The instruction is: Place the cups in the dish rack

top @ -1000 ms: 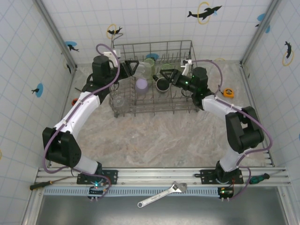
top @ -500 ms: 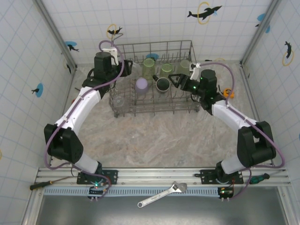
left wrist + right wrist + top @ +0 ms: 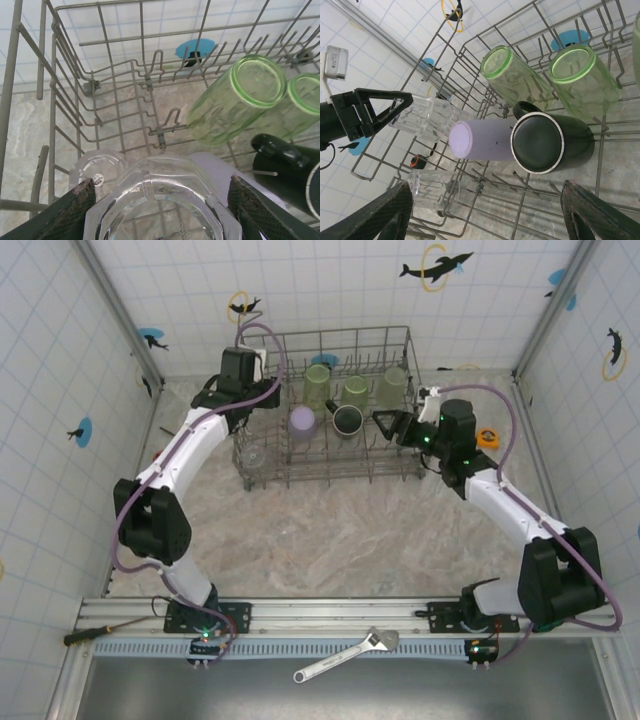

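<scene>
One clear cup [image 3: 160, 200] between left fingers [image 3: 62, 212]

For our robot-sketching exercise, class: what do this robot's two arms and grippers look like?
The left arm and right arm have white shells, black joints and bases, each trailed by a purple cable. The left gripper and right gripper have black triangular fingers with rough, textured inner faces.

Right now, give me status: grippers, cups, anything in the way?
Left gripper shut on clear cup at left end of dish rack. Right gripper open, empty, near black mug. Another clear cup racked close beside it.
</scene>
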{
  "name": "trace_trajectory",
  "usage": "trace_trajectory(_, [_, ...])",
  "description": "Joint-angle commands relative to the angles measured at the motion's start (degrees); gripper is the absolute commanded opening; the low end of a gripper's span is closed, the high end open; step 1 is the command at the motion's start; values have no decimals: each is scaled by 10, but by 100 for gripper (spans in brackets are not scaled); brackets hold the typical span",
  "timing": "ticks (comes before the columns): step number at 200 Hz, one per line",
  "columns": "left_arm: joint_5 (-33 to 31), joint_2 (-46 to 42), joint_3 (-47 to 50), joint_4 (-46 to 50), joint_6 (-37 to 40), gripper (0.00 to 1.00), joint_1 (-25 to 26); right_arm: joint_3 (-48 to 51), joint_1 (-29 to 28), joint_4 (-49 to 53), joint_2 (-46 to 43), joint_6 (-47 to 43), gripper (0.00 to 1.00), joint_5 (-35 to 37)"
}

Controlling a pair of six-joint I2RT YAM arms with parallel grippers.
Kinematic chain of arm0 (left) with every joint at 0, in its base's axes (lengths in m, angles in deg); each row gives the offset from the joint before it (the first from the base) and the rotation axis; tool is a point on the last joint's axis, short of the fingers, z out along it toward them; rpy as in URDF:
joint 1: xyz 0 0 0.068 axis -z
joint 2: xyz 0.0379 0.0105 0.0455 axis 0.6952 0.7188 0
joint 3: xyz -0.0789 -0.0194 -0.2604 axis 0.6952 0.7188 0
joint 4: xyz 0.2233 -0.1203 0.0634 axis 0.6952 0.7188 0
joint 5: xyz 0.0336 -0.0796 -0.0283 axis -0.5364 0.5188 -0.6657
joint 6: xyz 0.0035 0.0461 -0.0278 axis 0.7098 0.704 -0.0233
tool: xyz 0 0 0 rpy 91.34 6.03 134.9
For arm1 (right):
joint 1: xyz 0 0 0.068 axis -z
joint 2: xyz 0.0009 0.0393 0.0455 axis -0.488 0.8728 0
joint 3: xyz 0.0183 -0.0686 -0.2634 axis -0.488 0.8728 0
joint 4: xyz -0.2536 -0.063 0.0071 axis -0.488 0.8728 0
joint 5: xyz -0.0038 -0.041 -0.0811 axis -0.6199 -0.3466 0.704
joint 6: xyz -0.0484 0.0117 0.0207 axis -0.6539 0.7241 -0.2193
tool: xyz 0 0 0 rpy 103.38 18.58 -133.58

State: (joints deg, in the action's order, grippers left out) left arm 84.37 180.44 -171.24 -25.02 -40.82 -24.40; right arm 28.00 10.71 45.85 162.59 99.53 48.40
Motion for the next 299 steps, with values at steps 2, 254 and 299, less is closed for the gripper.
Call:
trace_trajectory(2, [-39,25,-50,45,41,0,9,14,4,5,-21,-11,80,8])
trace_trajectory(254, [-202,109,-128,214,33,0,77,39,9,-7,-27,-8,80,4])
trace_trajectory(299, [-214,108,-152,231,30,0,83,43,9,-12,-30,-4,80,2])
